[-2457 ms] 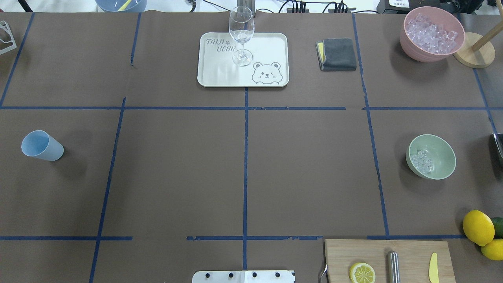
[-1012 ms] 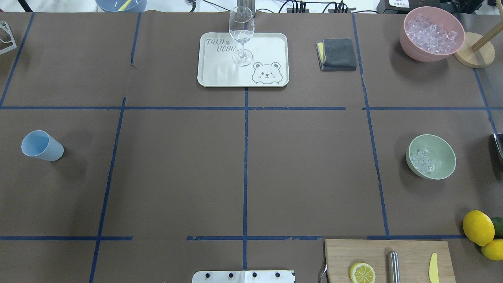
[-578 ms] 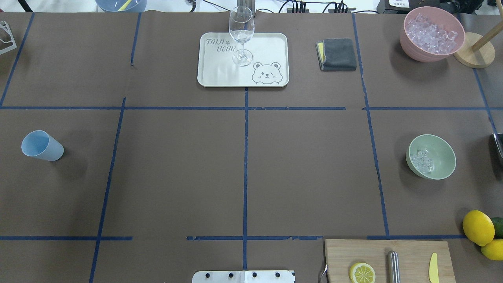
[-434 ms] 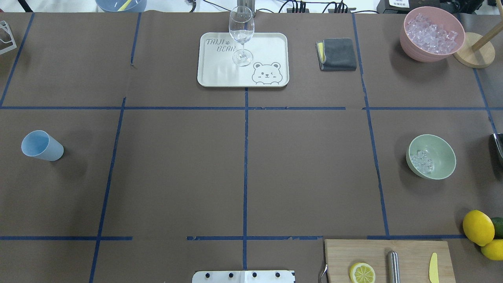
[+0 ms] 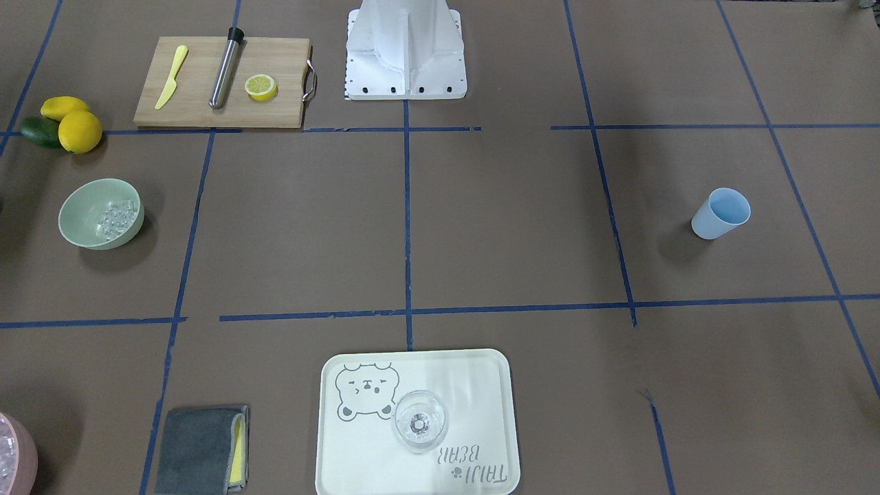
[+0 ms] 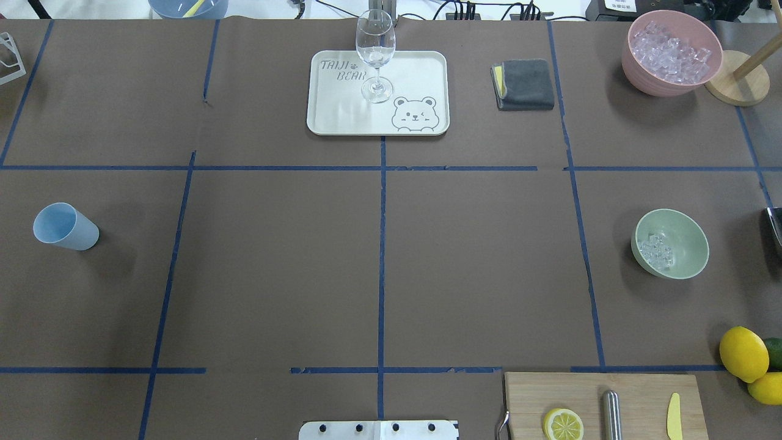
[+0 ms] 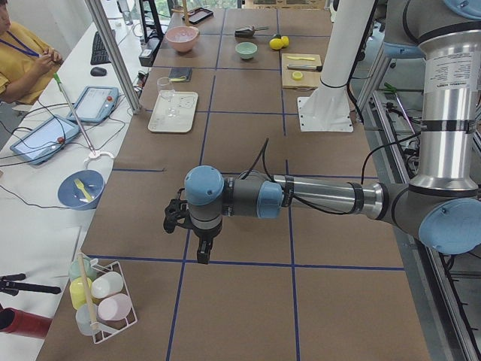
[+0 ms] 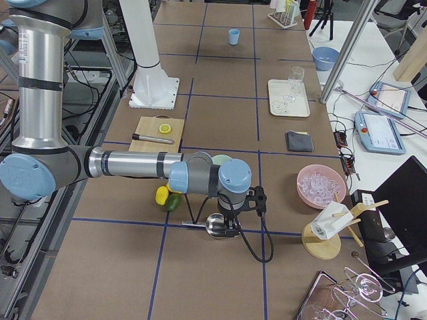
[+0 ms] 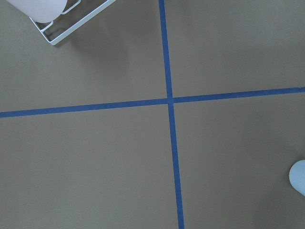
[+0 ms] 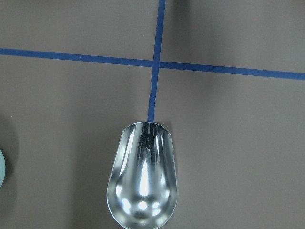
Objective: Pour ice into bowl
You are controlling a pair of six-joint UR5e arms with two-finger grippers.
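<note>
The sage-green bowl stands at the table's right side, with a small heap of clear ice in it; the front view shows the bowl and the ice too. An empty metal scoop lies right under the right wrist camera. My right gripper hangs over that scoop, just beyond the bowl; I cannot tell whether it is open or shut. My left gripper hovers over bare table far from the bowl; its state I cannot tell either.
A pink container full of ice stands at the back right beside a wooden stand. Also here: a wine glass on a tray, a grey cloth, a blue cup, lemons, a cutting board.
</note>
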